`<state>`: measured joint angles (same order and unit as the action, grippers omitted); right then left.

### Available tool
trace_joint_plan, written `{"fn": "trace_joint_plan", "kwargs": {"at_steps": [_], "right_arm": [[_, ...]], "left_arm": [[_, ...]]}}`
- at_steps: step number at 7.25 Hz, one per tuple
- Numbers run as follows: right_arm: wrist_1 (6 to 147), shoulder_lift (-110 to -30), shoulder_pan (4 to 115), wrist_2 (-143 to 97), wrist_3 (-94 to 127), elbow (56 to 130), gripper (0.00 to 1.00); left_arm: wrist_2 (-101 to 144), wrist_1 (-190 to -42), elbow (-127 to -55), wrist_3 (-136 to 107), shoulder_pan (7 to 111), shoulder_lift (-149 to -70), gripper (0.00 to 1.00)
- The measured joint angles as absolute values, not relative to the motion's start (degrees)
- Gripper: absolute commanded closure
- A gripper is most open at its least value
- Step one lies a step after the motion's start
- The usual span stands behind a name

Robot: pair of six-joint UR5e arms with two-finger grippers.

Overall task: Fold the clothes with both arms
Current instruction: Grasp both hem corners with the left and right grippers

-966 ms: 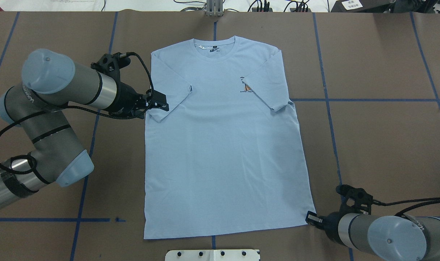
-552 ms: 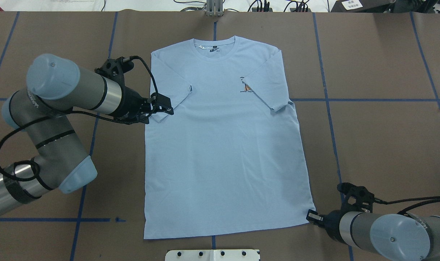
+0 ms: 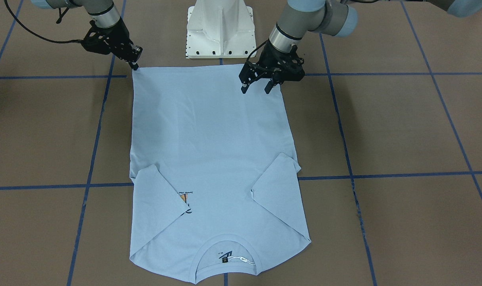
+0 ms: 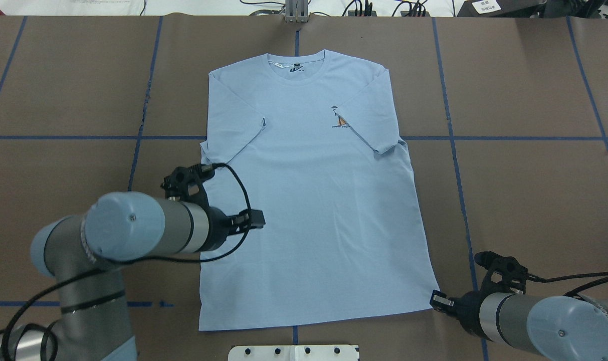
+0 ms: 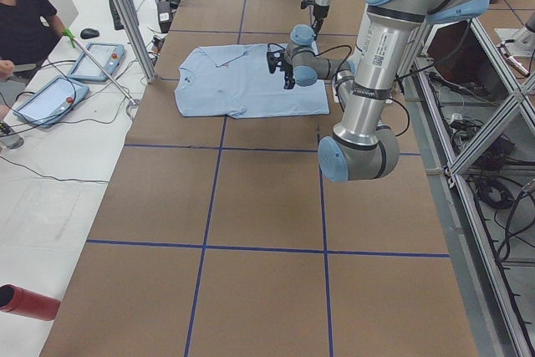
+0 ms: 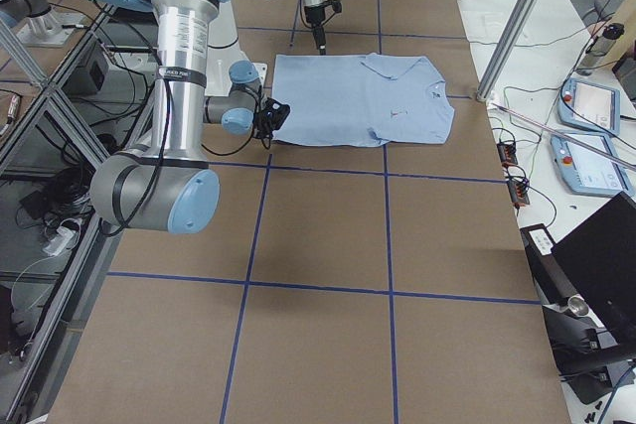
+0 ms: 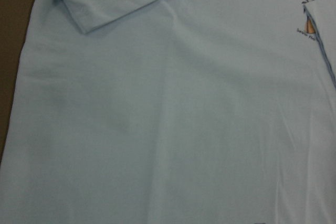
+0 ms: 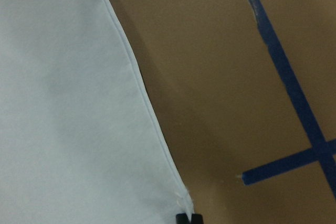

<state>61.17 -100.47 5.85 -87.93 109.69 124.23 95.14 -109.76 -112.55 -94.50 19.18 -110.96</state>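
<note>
**Two arms preparing a hem-to-collar fold.** A brown paper-covered table (image 4: 524,200), gridded with blue tape lines, is carrying a pale blue short-sleeved T-shirt (image 4: 314,215). The shirt is lying flat and face up at the centre, collar toward the far side and hem toward the robot.

The grey tubular left arm (image 4: 133,230), capped in light blue, is reaching in over the near left part of the shirt. The matching grey tubular right arm (image 4: 534,321) is lying low along the near right of the table.

The left sleeve (image 4: 236,128) and right sleeve (image 4: 369,123) are lying folded inward over the chest. This is squaring the cloth into a plain rectangle, seemingly ready for a lengthwise fold.

The black two-finger left gripper (image 3: 256,89) is hanging well above the cloth, a little inside the left edge near the hem. Its jaws are released and spread with nothing between them, and the near left hem corner looks to be its target.

The black two-finger right gripper (image 3: 136,66) is sitting at the near right hem corner with its jaws clenched. It appears to be grasping the tip of the cloth, which is puckering slightly there in the wrist view. Gripping both corners would likely let the hem rise evenly.

The right sleeve is covering part of the small orange-and-dark palm print (image 4: 338,120). The dark neck label (image 4: 297,70) is showing inside the collar at the far edge.
</note>
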Motion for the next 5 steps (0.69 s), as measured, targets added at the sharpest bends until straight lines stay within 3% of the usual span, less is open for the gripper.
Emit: {"fn": "trace_joint_plan", "kwargs": {"at_steps": [3, 5], "right_arm": [[61.16, -101.11, 3.15, -87.62, 109.71, 125.65, 1.00], [61.15, -101.65, 2.20, -87.54, 109.76, 126.28, 1.00]], "left_arm": [[89.25, -104.63, -117.20, -99.94, 9.46, -104.92, 0.16], [89.00, -103.19, -116.99, -101.87, 6.29, -104.28, 0.26]]}}
